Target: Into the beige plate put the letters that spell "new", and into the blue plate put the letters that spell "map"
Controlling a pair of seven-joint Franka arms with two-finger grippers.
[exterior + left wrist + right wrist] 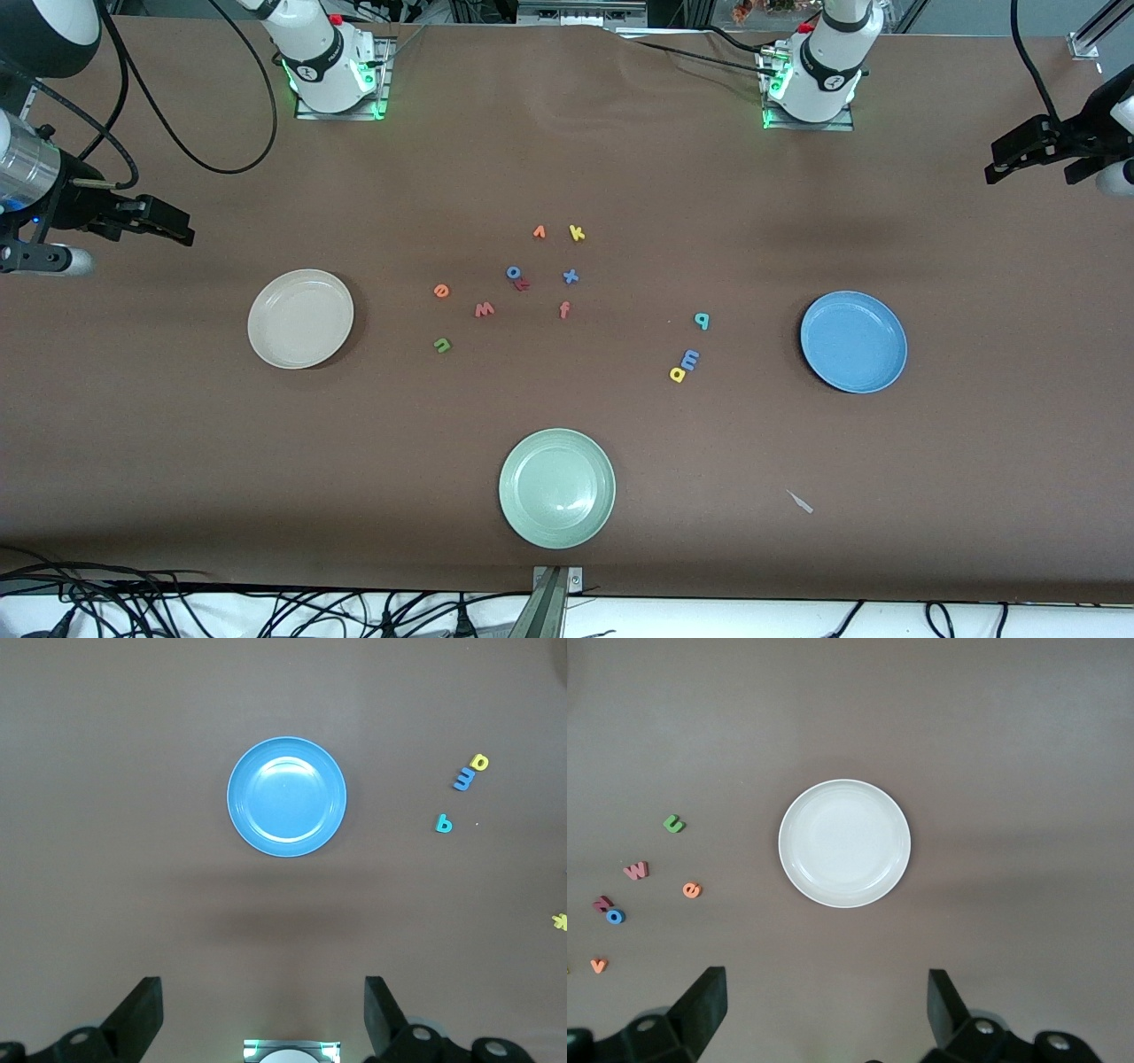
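Beige plate (pixel 300 319) under the right claw (pixel 824 1010), green n (pixel 442 345), orange e (pixel 441 290), pink w (pixel 484 309) beside it; blue plate (pixel 853 341) under the left claw (pixel 264 1014), blue m (pixel 689 359), yellow a (pixel 678 375), teal p (pixel 702 321) nearby.

Front cam looking down from high across table (pixel 567 532); wrist cams looking straight down, sharing beige plate (pixel 844 842), blue plate (pixel 286 796) w/ front.

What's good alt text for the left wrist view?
Seen from above, an empty blue plate sits on the brown table, with blue m, yellow a and teal p beside it. The left hand hangs open above.
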